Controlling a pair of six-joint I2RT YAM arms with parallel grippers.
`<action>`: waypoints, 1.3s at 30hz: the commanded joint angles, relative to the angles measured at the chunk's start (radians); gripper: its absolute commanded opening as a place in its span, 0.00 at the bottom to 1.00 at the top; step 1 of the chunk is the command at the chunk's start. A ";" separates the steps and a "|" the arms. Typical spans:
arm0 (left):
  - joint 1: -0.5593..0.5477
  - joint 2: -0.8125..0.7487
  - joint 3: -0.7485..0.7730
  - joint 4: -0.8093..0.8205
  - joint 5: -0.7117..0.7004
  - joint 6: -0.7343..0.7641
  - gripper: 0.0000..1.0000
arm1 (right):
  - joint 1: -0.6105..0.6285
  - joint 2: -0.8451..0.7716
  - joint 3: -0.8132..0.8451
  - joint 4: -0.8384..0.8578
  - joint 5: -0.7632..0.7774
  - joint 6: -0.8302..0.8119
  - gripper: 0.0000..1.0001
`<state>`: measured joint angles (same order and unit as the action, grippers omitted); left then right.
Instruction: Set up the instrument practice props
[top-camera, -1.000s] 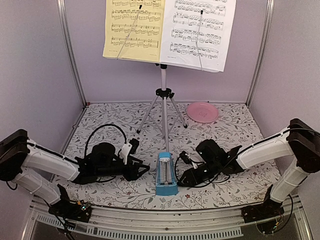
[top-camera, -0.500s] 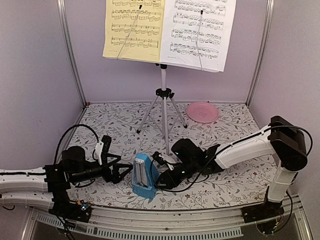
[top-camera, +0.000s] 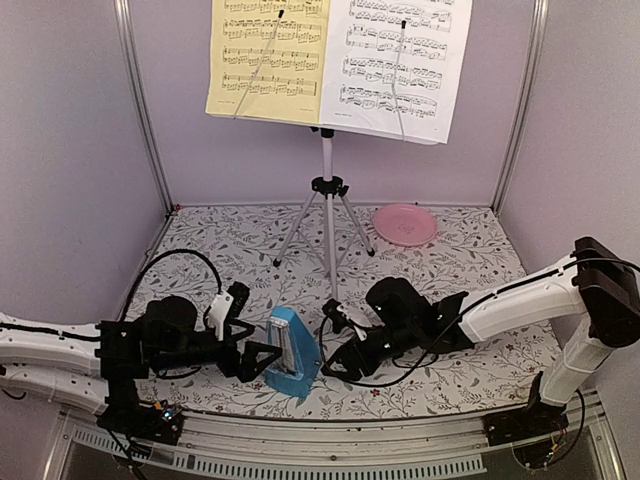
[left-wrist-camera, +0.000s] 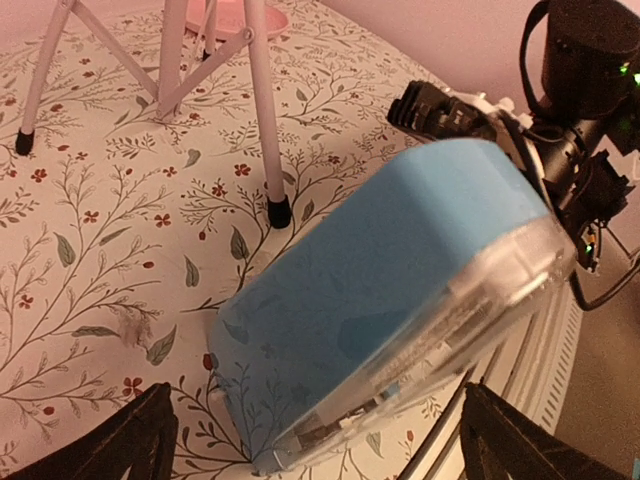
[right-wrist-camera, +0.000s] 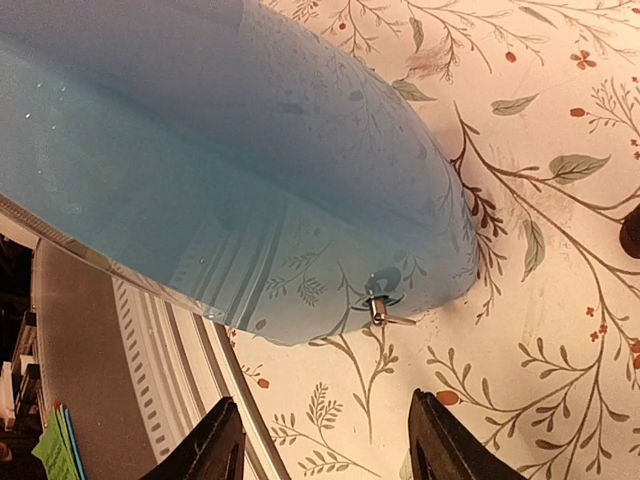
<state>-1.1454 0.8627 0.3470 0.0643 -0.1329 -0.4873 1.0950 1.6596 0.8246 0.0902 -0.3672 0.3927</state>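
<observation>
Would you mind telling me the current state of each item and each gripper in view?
Music stand: upright on its tripod, holding both sheets.
Yellow sheet: displayed on the stand, left.
White sheet: displayed on the stand, right.
Metronome: standing between the grippers, gripped by neither.
Pink plate: lying flat at the back.
Left gripper: open.
Right gripper: open.
</observation>
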 joint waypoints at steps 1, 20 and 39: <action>-0.034 0.137 0.127 -0.004 -0.102 -0.003 0.99 | 0.002 -0.054 -0.028 0.039 0.057 0.022 0.61; -0.079 0.229 0.187 0.027 -0.226 -0.075 0.99 | 0.000 -0.047 -0.022 0.098 0.082 -0.022 0.58; -0.253 0.181 0.238 -0.193 -0.431 -0.221 0.99 | 0.030 0.142 0.178 0.149 -0.094 -0.097 0.53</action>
<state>-1.3838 0.9909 0.5404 -0.0853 -0.4683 -0.6785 1.1034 1.7767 0.9520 0.1894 -0.4068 0.3241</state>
